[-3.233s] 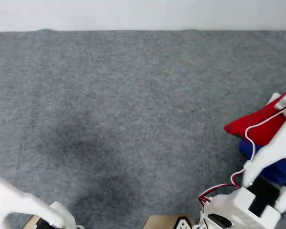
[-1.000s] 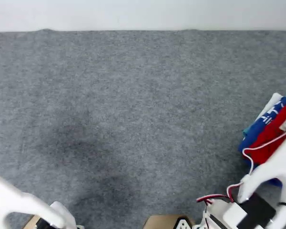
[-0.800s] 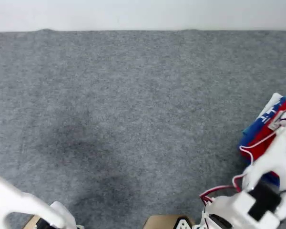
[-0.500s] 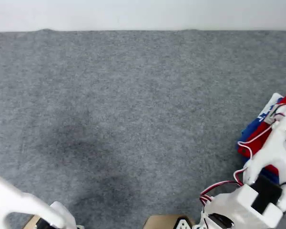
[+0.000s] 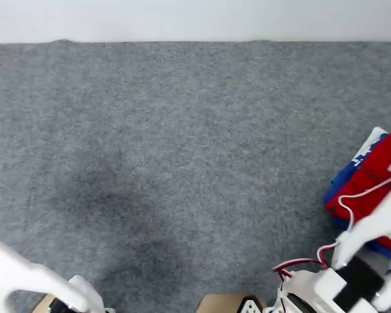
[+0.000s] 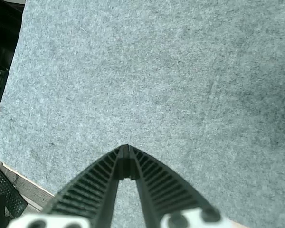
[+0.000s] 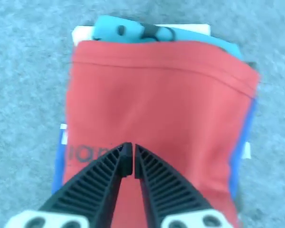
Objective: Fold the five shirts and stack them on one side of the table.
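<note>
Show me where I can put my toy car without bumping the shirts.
The grey felt is bare from its far edge down to its near edge, and from its left side across to the shirt stack. Crowded: the right edge, where the right arm is over the stack, and the near corner by the left arm.

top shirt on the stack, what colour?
Red. The folded red shirt shows best in the right wrist view.

Grey felt tabletop against a white wall

The tabletop point(image 5: 182, 163) is covered in grey felt and bounded at the far side by a plain white wall point(image 5: 195, 19); a wooden edge point(image 6: 24, 186) is seen at its left, with a dark keyboard point(image 6: 6, 192) beyond.
</note>
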Tool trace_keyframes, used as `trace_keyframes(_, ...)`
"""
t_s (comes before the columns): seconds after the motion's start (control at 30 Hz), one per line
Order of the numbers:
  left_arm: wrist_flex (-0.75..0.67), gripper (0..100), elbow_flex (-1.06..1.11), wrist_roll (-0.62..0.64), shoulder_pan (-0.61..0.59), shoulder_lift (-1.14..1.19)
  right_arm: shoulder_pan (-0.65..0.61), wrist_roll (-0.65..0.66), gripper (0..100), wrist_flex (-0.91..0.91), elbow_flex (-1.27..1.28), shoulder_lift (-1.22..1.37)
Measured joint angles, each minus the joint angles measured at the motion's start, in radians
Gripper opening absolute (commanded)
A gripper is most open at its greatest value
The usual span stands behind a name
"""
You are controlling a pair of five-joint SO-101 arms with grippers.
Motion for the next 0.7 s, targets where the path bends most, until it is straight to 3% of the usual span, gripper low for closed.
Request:
trace_keyframes(0.17,0.0,0,0.0,0.0,0.0,0.0,0.023,0.005,1.1,-0.029,0.002,0.018)
trace_keyframes(0.47,0.0,0,0.0,0.0,0.0,0.0,0.041,0.006,1.1,-0.259,0.077,0.255)
trace_keyframes(0.7,0.0,0,0.0,0.0,0.0,0.0,0.046,0.006,1.1,-0.16,0.029,0.206)
